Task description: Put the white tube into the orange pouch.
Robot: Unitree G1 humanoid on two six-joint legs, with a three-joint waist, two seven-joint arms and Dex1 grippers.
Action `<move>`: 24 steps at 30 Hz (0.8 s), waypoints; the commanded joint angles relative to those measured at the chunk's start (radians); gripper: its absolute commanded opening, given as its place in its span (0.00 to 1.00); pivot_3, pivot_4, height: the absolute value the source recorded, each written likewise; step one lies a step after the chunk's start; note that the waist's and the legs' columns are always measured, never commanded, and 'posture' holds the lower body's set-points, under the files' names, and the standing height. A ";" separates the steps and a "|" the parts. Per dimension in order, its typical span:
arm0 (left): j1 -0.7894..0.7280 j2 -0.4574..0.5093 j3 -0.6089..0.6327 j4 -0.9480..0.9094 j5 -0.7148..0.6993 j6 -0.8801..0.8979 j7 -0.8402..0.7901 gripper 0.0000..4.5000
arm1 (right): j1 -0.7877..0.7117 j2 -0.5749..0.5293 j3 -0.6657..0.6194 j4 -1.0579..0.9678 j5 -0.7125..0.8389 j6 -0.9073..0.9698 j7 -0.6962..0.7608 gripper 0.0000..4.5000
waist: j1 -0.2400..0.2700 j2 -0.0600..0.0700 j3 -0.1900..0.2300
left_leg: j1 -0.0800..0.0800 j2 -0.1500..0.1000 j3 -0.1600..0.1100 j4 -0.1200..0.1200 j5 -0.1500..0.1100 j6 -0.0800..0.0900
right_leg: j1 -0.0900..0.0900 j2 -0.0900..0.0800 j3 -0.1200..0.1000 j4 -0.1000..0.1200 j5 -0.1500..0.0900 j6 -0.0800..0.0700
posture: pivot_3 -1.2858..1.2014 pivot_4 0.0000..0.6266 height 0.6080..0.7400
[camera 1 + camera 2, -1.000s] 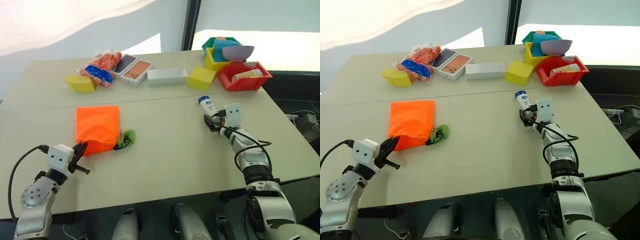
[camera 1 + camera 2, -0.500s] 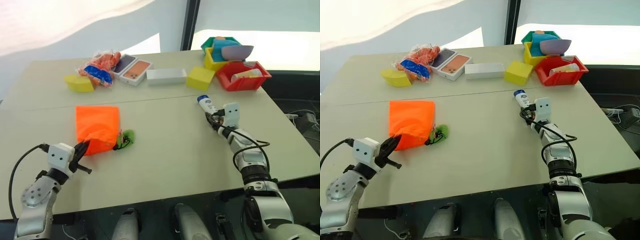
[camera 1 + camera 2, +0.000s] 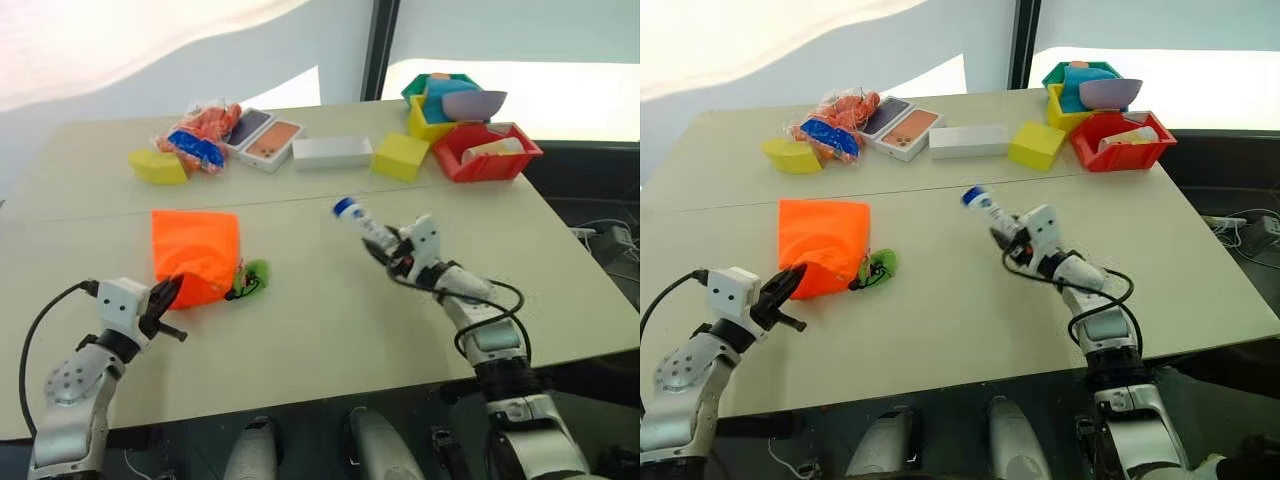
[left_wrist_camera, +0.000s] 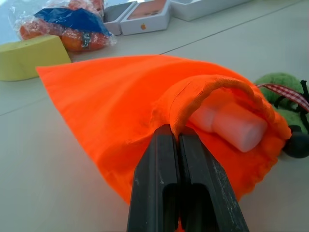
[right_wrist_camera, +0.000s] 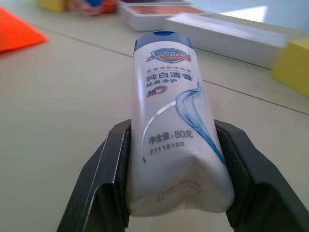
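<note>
Right tool (image 3: 388, 247) is clamped on the white tube (image 3: 358, 222) by its crimped tail, right of the orange pouch (image 3: 194, 255). It looks light, slick and squashy, so grip gently. Left tool (image 4: 179, 145) pinches the pouch's floppy rim.

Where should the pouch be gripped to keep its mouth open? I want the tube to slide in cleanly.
Grip the orange pouch by the upper hem of its mouth, coming in from the open end near the green toggle. The left gripper is pinched there: the hem arches up and the mouth gapes. Something pale already lies inside. The right gripper holds the white tube cap-forward.
</note>
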 commanded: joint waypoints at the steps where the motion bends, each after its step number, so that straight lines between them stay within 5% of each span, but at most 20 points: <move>1: -0.016 0.009 0.040 -0.071 -0.070 0.070 0.022 0.00 | 0.017 0.004 0.062 -0.169 0.043 0.064 0.064 0.48 | 0.000 0.000 0.000 | 0.000 0.000 0.000 0.000 0.000 0.000 | 0.000 0.000 0.000 0.000 0.000 0.000 | 0.52 0.24 1.00; 11: -0.096 0.055 0.061 -0.134 -0.280 0.370 0.024 0.00 | 0.039 0.037 0.261 -0.314 0.145 0.274 0.226 0.48 | 0.001 0.000 0.000 | 0.000 0.000 -0.001 0.001 0.000 0.000 | 0.000 0.000 -0.001 0.000 -0.001 0.000 | 0.52 0.24 1.00; 24: -0.139 0.187 0.095 -0.109 -0.447 0.585 -0.099 0.00 | -0.053 0.229 0.365 -0.141 0.020 0.237 0.114 0.48 | 0.000 -0.001 0.000 | -0.002 0.000 -0.001 0.000 0.000 0.000 | -0.001 0.000 -0.001 -0.001 -0.001 0.000 | 0.52 0.24 1.00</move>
